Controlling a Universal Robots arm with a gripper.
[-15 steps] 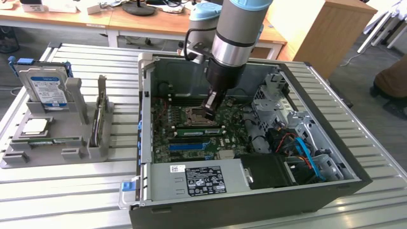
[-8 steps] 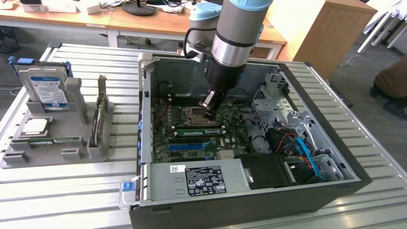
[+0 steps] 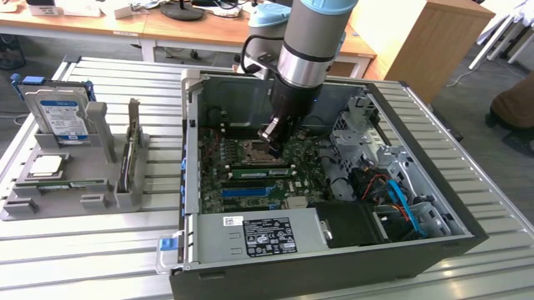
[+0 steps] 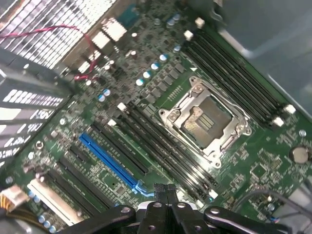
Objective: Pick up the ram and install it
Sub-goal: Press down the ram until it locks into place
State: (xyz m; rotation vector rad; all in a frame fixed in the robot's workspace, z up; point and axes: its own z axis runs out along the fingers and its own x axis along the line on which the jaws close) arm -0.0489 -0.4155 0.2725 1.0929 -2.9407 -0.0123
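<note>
Seemingly the work stands at the seating end of the install, not the pick-up, though that is a judgement. In the exterior view the gripper [image 3: 274, 134] hangs inside the open computer case [image 3: 434, 206], low over the motherboard [image 3: 250, 187] and above the processor socket [image 3: 254, 151]. Just beside the socket, on the side nearer the power supply [image 3: 259, 234], a green strip with dark chips stands in the memory slots. I take this for the ram [image 3: 261, 170], upright and apart from the fingers, but whether it is pressed fully home I cannot tell. Well apart from the case, on the exterior view's left, the grey parts tray [image 3: 17, 209] carries the hard drive [image 3: 60, 119], the processor chip [image 3: 46, 165] and a thin green sliver that I cannot identify. If the stick is only resting in its slot, any further move calls for an even, straight press along its top edge, with the end latches watched.

In the wrist view the fingertips [image 4: 159, 189] are pressed together with nothing between them, and they touch no part. They sit above the end of the black memory slots [image 4: 165, 151] that run alongside the empty socket [image 4: 204, 119], near the blue expansion slot [image 4: 109, 161]. From straight above I cannot tell a filled slot from a bare one.
</note>
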